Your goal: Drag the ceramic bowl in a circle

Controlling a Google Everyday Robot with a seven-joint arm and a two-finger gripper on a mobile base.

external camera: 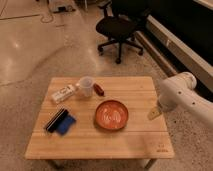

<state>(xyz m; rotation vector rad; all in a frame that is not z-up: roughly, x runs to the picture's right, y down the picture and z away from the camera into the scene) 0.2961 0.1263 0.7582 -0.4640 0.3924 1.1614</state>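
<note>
The ceramic bowl (pixel 112 114) is a wide, shallow orange-red bowl with pale streaks inside. It sits upright on the wooden table (pixel 140 142), right of centre. My white arm comes in from the right edge. My gripper (pixel 154 112) hangs at the table's right side, a short way right of the bowl and apart from it.
A small white cup (pixel 85 87) stands at the back left with a small red object (pixel 99 89) beside it. A white box (pixel 63 93) lies left of the cup. A black item (pixel 56 119) and a blue item (pixel 66 125) lie front left. A black office chair (pixel 120 27) stands behind the table.
</note>
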